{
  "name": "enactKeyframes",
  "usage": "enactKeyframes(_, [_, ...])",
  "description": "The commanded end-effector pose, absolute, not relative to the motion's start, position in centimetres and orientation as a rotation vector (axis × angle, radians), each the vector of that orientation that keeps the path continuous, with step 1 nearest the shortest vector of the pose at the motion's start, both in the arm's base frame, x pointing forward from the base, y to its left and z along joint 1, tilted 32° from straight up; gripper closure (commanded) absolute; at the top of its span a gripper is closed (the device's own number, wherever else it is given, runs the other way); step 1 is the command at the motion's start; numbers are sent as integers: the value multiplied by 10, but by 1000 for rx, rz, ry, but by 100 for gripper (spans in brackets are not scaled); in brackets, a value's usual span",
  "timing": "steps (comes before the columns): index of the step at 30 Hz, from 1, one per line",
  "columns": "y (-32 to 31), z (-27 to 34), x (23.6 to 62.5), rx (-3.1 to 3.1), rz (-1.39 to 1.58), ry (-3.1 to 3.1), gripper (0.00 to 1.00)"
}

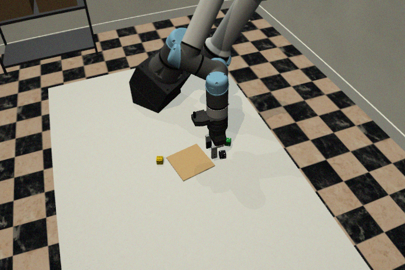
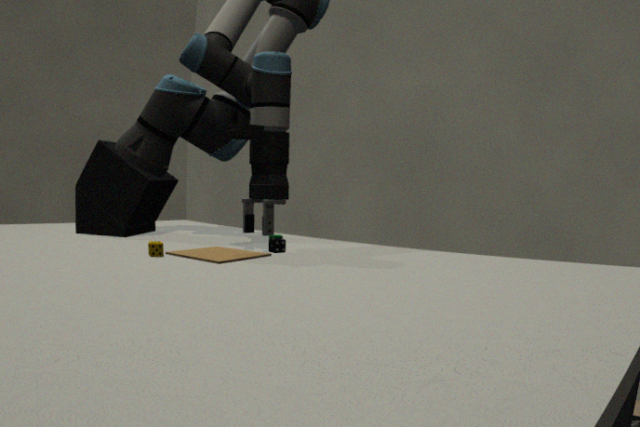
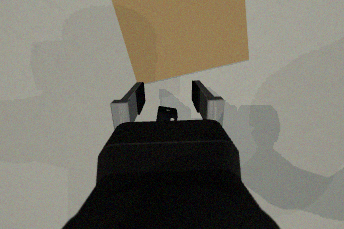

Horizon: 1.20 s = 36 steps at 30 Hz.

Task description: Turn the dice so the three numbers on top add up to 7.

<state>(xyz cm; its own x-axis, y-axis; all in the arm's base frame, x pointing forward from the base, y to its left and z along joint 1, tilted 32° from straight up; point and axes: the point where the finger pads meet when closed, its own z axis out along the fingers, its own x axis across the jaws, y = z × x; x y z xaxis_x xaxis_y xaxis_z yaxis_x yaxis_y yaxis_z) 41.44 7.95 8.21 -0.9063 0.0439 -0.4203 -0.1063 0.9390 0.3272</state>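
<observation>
Fingers (image 1: 211,147) wide open, empty, above table (image 1: 98,195) by mat's (image 1: 189,162) corner.
All three dice off mat: yellow die (image 1: 159,159) left, black die (image 1: 222,154) and green die (image 1: 228,141) right.

The green die (image 1: 228,141) is half hidden behind the pincer (image 1: 211,147) in the top view, and in the exterior view only its upper edge (image 2: 277,236) shows behind the black die (image 2: 276,245). Pips on all three dice, the yellow die (image 1: 159,159) included, are too small to count. The wrist view cuts off the mat (image 3: 185,21) at its top edge and shows only the black die.
</observation>
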Motion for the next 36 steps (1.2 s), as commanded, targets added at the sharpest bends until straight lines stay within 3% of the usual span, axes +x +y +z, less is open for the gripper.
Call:
enactKeyframes(1, [86,86,416,-43,478,2664,0])
enactKeyframes(36, [107,95,419,-43,478,2664,0])
